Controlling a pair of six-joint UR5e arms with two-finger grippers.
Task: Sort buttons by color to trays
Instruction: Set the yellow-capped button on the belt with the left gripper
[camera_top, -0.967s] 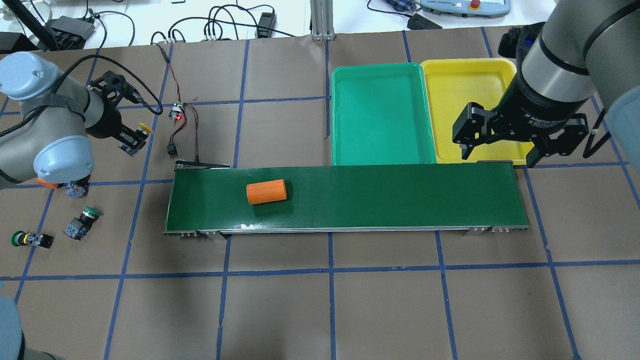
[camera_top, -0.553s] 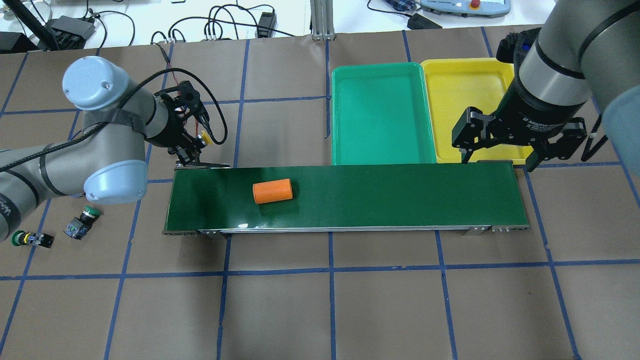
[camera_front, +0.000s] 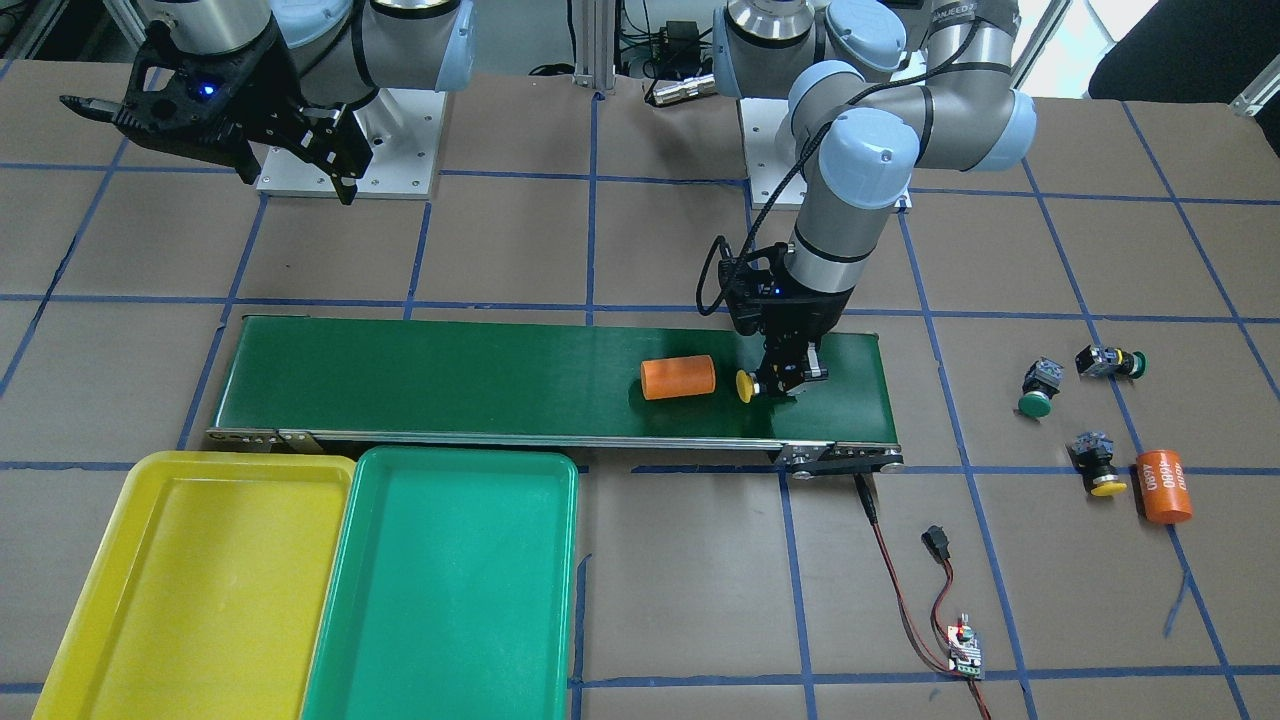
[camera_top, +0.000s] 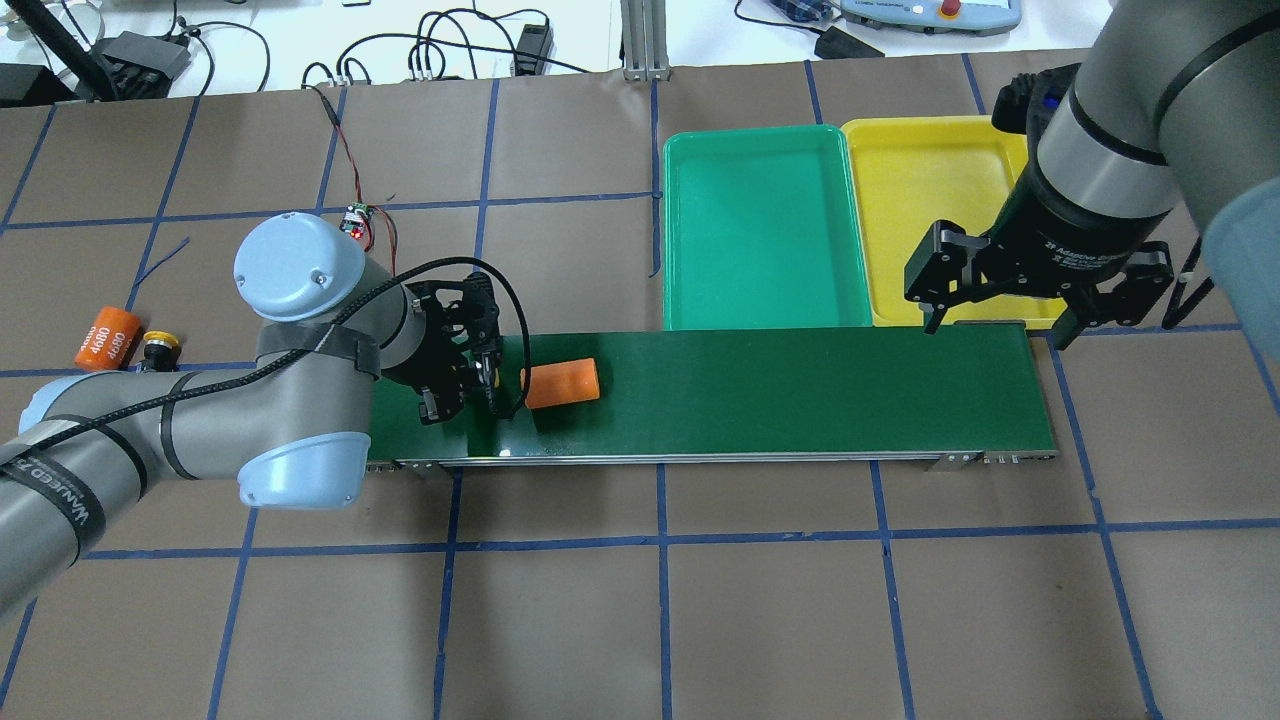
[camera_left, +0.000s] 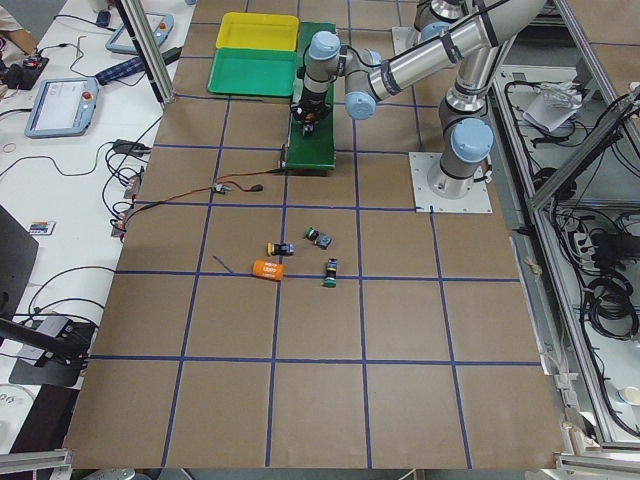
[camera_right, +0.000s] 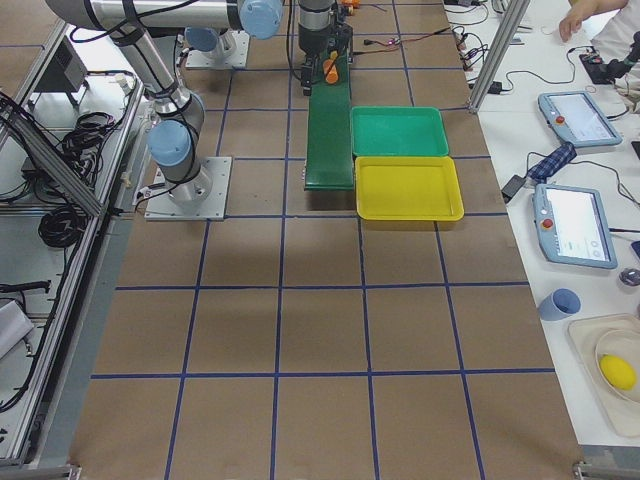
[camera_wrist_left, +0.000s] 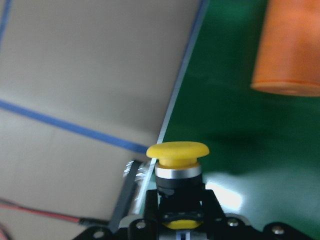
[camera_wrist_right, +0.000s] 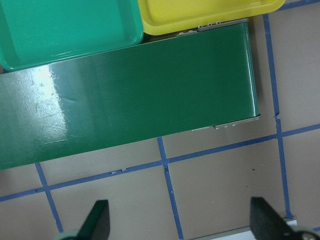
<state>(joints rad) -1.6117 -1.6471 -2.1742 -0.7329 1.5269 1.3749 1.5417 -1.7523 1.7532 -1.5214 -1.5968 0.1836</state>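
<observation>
**Left tool (camera_front: 787, 378) grips yellow-capped black push-button switch (camera_front: 746, 385) above long dark-green conveyor belt (camera_front: 450, 370)**

Seen from the front-facing camera, the left tool is clamped on the switch's body. The yellow cap is just beside an orange cylinder (camera_front: 678, 378) lying on the belt, at its 3 o'clock. The right tool (camera_top: 997, 325) hangs at the belt's 10 o'clock, jaws spread wide and holding nothing. A shallow yellow plastic tray (camera_front: 200, 580) and a matching green plastic tray (camera_front: 450, 580) lie side by side at the belt's 7 o'clock. Two green-capped switches (camera_front: 1037, 388) and a second yellow-capped switch (camera_front: 1097, 463) rest on the brown tabletop (camera_front: 700, 600) at the belt's 3 o'clock.
</observation>
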